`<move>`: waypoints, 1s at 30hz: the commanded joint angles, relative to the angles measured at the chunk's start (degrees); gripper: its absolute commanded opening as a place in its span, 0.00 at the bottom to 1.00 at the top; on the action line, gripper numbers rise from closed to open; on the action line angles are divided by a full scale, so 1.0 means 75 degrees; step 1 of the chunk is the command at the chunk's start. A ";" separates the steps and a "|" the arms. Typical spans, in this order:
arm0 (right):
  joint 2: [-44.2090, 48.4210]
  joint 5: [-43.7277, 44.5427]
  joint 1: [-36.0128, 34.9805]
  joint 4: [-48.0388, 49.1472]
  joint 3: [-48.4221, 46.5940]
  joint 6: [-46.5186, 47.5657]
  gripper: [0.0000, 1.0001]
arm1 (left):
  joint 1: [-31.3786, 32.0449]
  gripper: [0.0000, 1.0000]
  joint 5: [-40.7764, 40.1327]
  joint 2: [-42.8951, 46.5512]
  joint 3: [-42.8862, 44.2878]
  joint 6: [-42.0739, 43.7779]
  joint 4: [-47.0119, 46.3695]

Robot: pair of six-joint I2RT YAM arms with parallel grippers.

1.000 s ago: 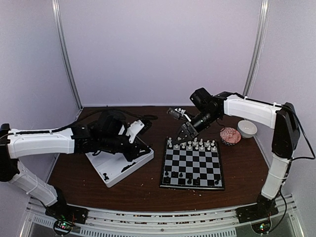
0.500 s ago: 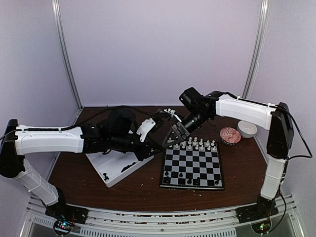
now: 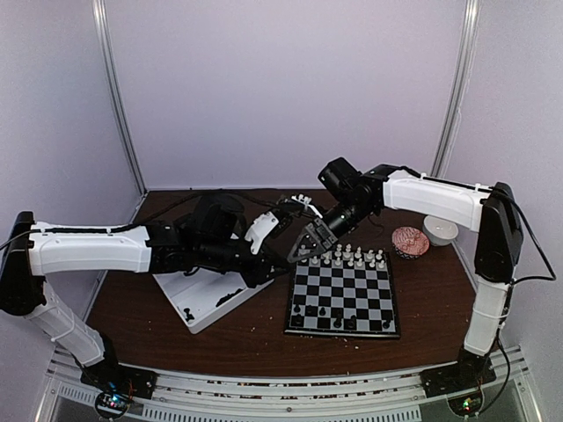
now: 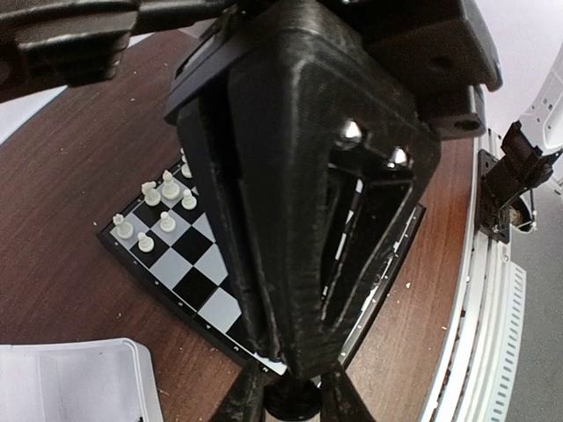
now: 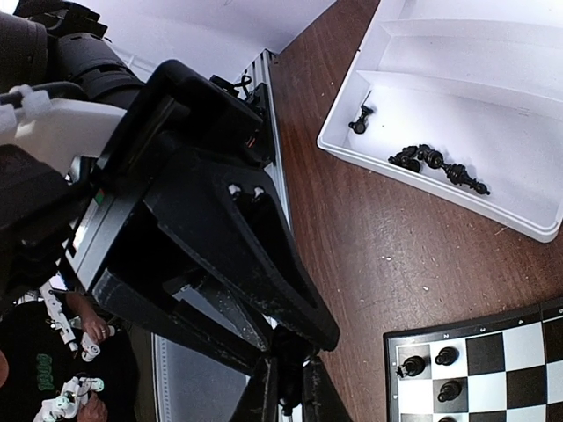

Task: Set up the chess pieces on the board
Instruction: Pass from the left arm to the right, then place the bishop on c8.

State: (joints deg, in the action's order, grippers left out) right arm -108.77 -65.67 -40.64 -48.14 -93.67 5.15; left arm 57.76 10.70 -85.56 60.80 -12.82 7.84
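Observation:
My two grippers meet tip to tip in the air between the white tray (image 3: 204, 309) and the board (image 3: 343, 294). A black chess piece (image 4: 295, 403) sits between the left gripper (image 4: 293, 387) fingers, and the right gripper (image 5: 288, 392) is shut on the same piece (image 5: 290, 353). From above, the left gripper (image 3: 283, 252) and the right gripper (image 3: 302, 246) overlap just off the board's far left corner. White pieces (image 3: 343, 258) fill the board's far rows. Black pieces (image 3: 339, 322) stand on its near row. Several black pieces (image 5: 435, 163) lie in the tray (image 5: 457, 88).
A white bowl (image 3: 440, 229) and a pink object (image 3: 410, 241) sit on the brown table right of the board's far corner. Purple walls close in the back and sides. Cables run behind the tray.
The left gripper swung right from over the tray, and the right gripper came left to meet it. Since half a second ago the right jaws have closed on the piece.

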 commanded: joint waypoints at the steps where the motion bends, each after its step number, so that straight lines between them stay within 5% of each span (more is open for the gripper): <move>1: 0.0157 0.0098 -0.0046 0.0139 0.0146 0.0059 0.04 | 0.0033 0.30 -0.0195 -0.0103 0.0205 -0.0023 -0.0254; 6: 0.0659 0.0895 0.0342 -0.0299 0.0453 0.0896 0.03 | 0.0033 0.39 -0.0624 0.0238 -0.0158 0.0156 0.0038; 14: 0.2513 0.3356 0.0918 -0.0694 0.2357 0.2780 0.03 | -0.0176 0.40 -0.1523 0.0779 -0.0811 0.0361 0.0224; 22: 0.4736 0.5652 0.0893 -0.0870 0.4880 0.4157 0.04 | -0.0386 0.40 -0.1917 0.0638 -0.0693 0.0408 0.0260; 30: 0.5191 0.6709 0.0047 -0.0209 0.6175 0.4269 0.05 | -0.0603 0.40 -0.2036 0.0544 -0.0735 0.0342 0.0244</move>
State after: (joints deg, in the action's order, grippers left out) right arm -70.37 -22.48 -37.10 -53.34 -50.13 35.68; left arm 54.24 -3.27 -81.06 55.46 -10.59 10.83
